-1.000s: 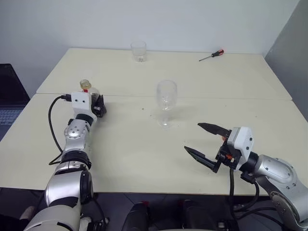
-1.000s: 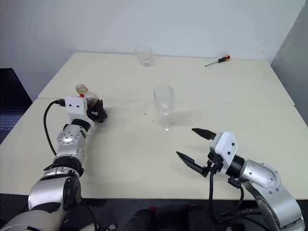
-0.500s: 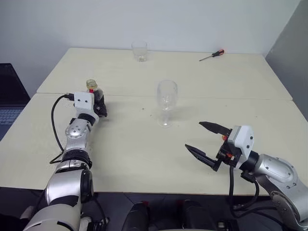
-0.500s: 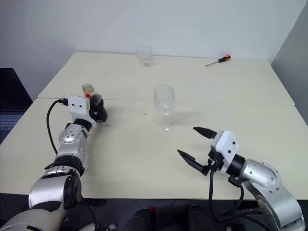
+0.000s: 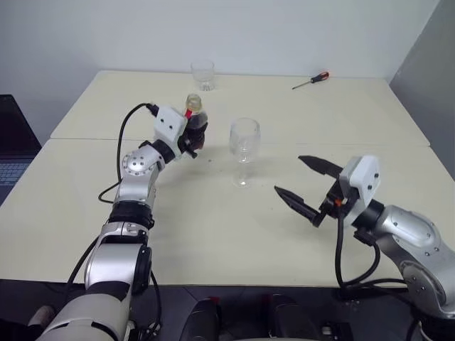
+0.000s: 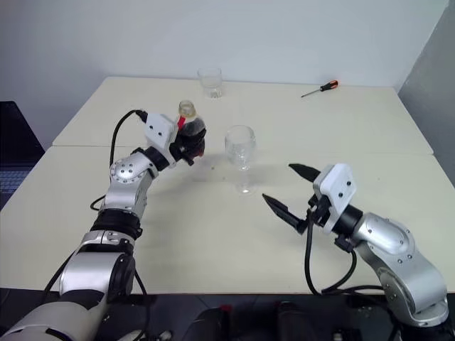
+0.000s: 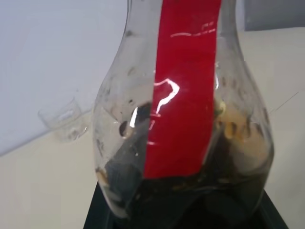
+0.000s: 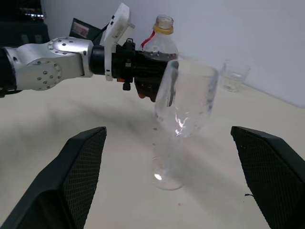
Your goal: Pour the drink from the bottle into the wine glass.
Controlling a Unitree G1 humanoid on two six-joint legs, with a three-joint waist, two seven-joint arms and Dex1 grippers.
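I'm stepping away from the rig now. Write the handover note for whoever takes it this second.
Left gripper: shut on the bottle, held upright above the table, just left of the wine glass. The drink sits in the bottle's lower body.
Right gripper: open, holding nothing, level, to the right of the glass.
Done: bottle picked up and brought beside the glass.
Left: tilt the neck over the rim and pour; the glass looks empty. A tumbler and screwdriver lie at the far edge.
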